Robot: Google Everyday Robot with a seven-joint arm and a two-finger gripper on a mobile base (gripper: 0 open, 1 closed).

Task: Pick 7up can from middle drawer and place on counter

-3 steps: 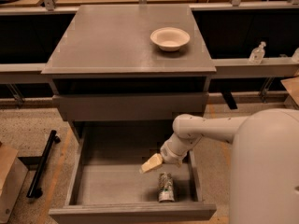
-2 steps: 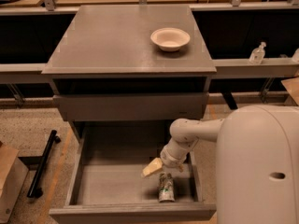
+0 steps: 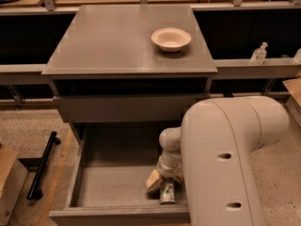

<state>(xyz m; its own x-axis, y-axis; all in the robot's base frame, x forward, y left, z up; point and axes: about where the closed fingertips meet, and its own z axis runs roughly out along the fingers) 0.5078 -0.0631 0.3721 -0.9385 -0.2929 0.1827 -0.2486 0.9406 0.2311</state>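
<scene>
The 7up can (image 3: 167,193) lies on its side on the floor of the open middle drawer (image 3: 113,185), near the drawer's front right. My gripper (image 3: 160,179) reaches down into the drawer and sits directly over the can's far end, with a pale finger (image 3: 153,179) showing to the can's left. The big white arm (image 3: 221,159) covers the drawer's right side. The counter (image 3: 113,36) is the grey cabinet top above, with a white bowl (image 3: 171,38) on its right part.
A shallower drawer is shut above the open drawer. A black bar (image 3: 42,166) lies on the floor at left beside a wooden box (image 3: 7,182). A clear bottle (image 3: 259,53) stands on the shelf at right.
The arm has swung forward and now fills the right of the view. The gripper has dropped from just beyond the can to right over it.
</scene>
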